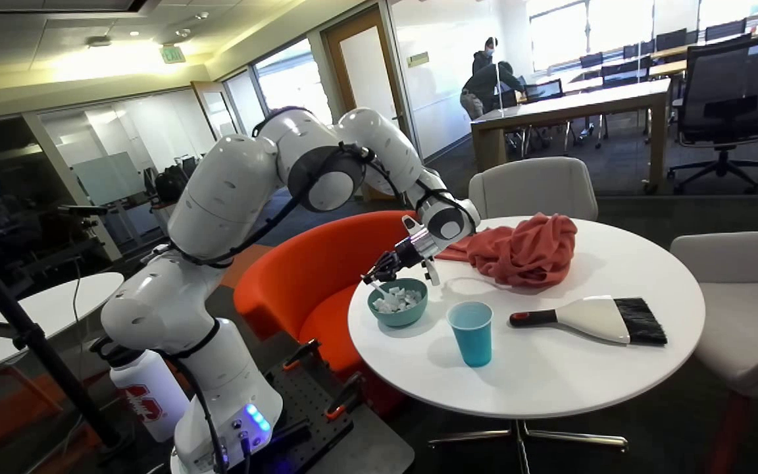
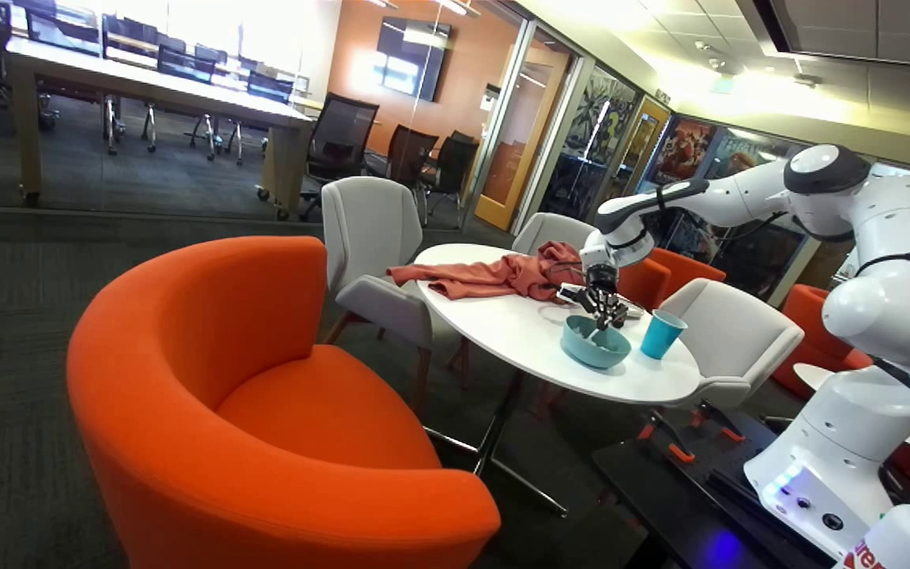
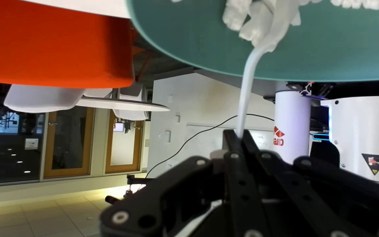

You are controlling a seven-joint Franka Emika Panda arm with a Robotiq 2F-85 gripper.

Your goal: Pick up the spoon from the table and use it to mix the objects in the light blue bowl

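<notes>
The white spoon (image 3: pixel 247 82) slants into the whitish pieces (image 3: pixel 237 14) in the light blue bowl (image 1: pixel 400 319), its handle grasped by the pincer (image 3: pixel 240 135). In an exterior view, the bowl stands left on the desk (image 1: pixel 550 382), a blue cup (image 1: pixel 474 339) right of it, a brush (image 1: pixel 583 316) farther right, a red cloth (image 1: pixel 524 253) on the far side.

A slim white spoon (image 3: pixel 247 82) slants up past the rim of an upright light blue bowl (image 1: pixel 402 319), its head among small white pieces (image 1: pixel 408 299) heaped inside, near the edge of a round white table (image 1: pixel 537 368).
</notes>
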